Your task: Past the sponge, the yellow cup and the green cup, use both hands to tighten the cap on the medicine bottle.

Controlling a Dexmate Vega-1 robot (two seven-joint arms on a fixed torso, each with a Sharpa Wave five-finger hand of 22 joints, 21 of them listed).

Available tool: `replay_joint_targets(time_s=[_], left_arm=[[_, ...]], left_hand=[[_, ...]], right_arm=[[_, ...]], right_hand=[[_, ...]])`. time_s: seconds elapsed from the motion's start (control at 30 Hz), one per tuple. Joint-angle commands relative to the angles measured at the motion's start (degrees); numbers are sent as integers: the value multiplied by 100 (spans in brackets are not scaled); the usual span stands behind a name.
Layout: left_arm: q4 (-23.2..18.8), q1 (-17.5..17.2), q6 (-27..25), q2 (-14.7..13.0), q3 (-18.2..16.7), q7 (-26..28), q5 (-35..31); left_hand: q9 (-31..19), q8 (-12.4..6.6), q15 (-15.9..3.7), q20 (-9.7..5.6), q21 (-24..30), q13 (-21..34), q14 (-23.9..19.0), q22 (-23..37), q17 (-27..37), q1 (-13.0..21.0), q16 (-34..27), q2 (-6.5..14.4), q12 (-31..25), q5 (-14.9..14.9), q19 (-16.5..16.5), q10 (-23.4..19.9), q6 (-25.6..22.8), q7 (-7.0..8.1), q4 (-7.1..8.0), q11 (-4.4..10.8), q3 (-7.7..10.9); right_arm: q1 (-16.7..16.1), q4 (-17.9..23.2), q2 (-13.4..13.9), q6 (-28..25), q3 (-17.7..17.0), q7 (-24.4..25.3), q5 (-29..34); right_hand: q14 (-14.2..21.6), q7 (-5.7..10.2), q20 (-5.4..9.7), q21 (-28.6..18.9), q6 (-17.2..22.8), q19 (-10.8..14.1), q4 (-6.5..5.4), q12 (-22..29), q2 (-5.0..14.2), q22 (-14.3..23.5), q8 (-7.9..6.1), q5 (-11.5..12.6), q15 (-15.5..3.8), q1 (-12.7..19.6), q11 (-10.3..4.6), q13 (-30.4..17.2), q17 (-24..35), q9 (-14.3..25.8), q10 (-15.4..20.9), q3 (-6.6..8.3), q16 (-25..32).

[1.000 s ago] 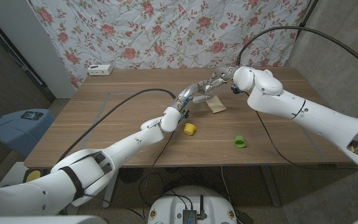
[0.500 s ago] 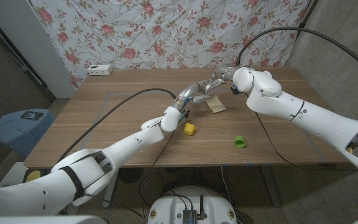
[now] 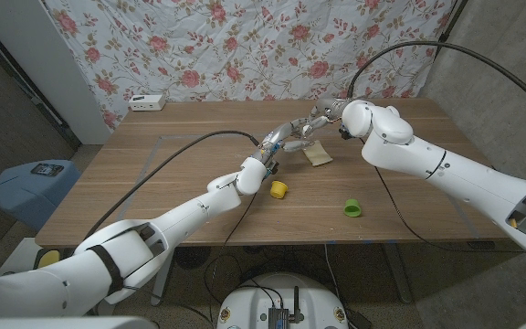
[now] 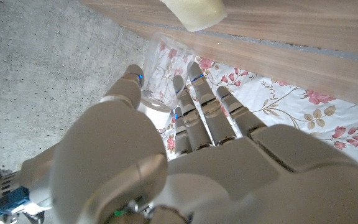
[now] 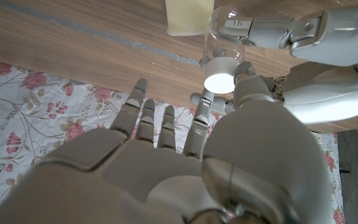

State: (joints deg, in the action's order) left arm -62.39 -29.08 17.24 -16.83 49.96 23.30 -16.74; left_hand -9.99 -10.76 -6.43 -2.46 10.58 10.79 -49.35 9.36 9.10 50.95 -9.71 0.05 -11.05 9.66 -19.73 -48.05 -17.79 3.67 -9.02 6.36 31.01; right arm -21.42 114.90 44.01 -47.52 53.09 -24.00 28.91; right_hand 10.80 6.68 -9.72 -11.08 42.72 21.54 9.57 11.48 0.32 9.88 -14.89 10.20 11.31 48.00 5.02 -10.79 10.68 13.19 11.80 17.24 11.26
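Bottle (image 5: 227, 38) held up over the worktop (image 3: 153, 174), just beside the sponge (image 3: 319, 156) on its far side (clear body, white cap (image 5: 220, 76)). Left hand (image 3: 286, 137) gripping the clear body, fingers (image 5: 248, 28) wrapped round it. Right hand (image 3: 325, 113) at the cap end, thumb tip against the cap rim, other fingers (image 5: 140, 112) spread well apart beside it; cannot tell whether those actually touch the cap. From the left wrist, bottle (image 4: 160, 62) seen between thumb and fingers (image 4: 194, 99), so held. In the head view, both hands meeting just past the sponge; bottle itself too small and hidden there to make out. Yellow cup (image 3: 279, 189) near the sponge on its near-left side, close under the left wrist. Green cup (image 3: 352, 208) nearer still and to the right of the sponge, well apart from both hands. White power strip (image 3: 146, 101) at the far-left edge, well away from the sponge.
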Motion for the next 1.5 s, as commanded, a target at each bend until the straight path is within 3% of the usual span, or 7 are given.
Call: replay_joint_targets(time_s=[0.03, 0.87, 1.5], left_arm=[[-50, -26, -50, -6, -4, 0, -15], [-152, -75, -130, -22, -21, 14, -28], [-120, -71, -37, -22, -19, 33, -38]], left_hand=[[-18, 1, -454, -273, 2, 18, -48, 12, 7, 6, -22, 43, -19, 41, 20, -283, -30, 20, 30, 264, 21], [-18, 0, -450, -271, 1, 18, -54, 12, 7, -2, -23, 47, -18, 42, 24, -279, -35, 20, 34, 247, 24], [-18, 3, -458, -273, 1, 18, -45, 12, 5, -2, -19, 40, -21, 42, 23, -288, -31, 23, 30, 258, 23]], right_arm=[[-79, -9, -16, -27, -34, 137, 30], [-300, -46, -57, 23, -160, 548, 21], [-345, -47, -127, -93, -165, 738, -10]], right_hand=[[56, 8, 34, -59, 120, 78, -30, 35, 10, 10, -65, 37, -32, 58, -1, -30, 7, 11, 89, 45, 50], [335, -50, 97, -97, 735, 274, -97, 96, 20, 16, -257, 18, -182, 41, -141, -27, 12, 8, 452, 8, 111], [444, -173, 107, -102, 1004, 357, -181, 106, 26, 20, -332, 11, -186, -128, -96, -25, 22, 5, 634, -68, 122]])
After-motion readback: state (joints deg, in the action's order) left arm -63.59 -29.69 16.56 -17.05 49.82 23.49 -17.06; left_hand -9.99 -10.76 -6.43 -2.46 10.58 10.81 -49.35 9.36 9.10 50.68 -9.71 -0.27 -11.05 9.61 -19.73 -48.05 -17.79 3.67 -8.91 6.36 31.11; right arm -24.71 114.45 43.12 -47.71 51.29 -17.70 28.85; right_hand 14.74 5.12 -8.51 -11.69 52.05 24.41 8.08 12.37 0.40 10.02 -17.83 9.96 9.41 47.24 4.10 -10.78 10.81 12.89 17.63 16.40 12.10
